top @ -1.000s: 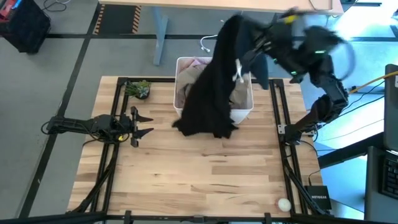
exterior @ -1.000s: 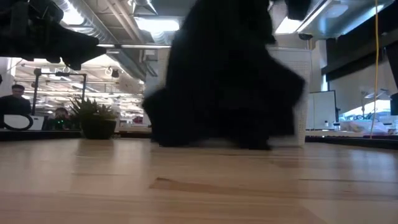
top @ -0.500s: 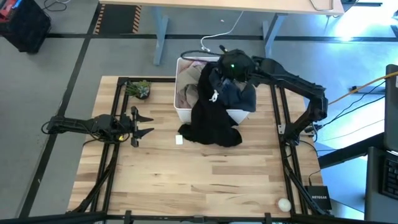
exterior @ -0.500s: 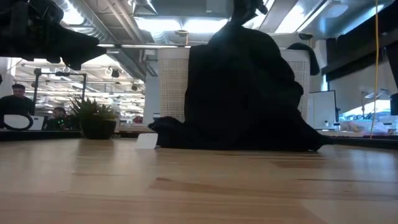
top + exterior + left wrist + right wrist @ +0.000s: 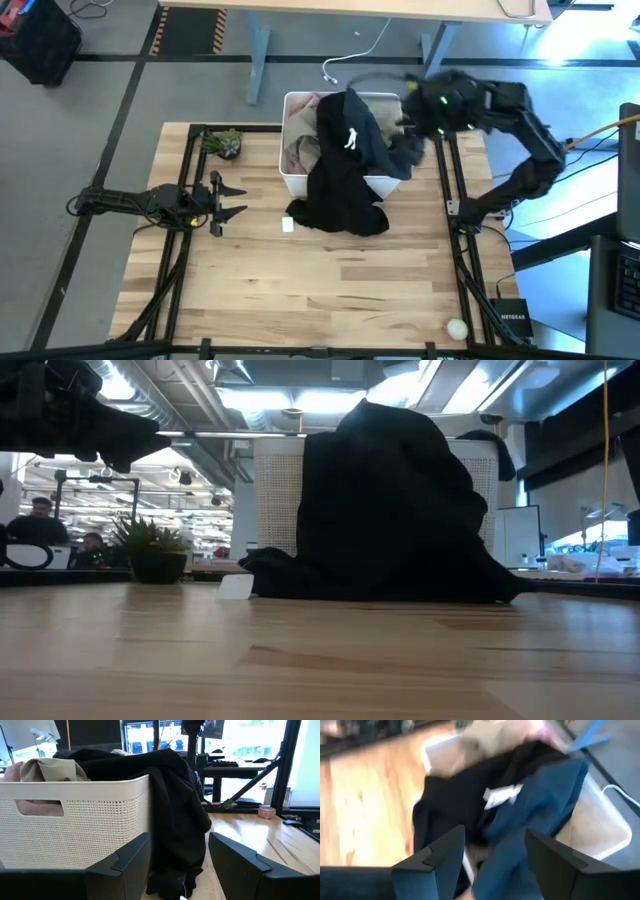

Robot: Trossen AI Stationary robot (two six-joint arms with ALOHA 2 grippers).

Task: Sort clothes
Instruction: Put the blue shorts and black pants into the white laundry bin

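Clothes (image 5: 345, 175) (soft, crumpled) over perforated bin (image 5: 300, 185)

Both arms are dark and slim-jointed; the right arm (image 5: 520, 120) shows a green light; black wedge-shaped fingers (image 5: 240, 865).

Matt black cloth garment (image 5: 345, 170) drapes a perforated white plastic bin (image 5: 75, 832) (smooth-rimmed) on pale wood table (image 5: 330, 290).

A black fabric garment (image 5: 345, 175) hides the front wall of the white perforated plastic bin (image 5: 296, 178). The right arm's end effector (image 5: 412, 125) is motion-blurred.
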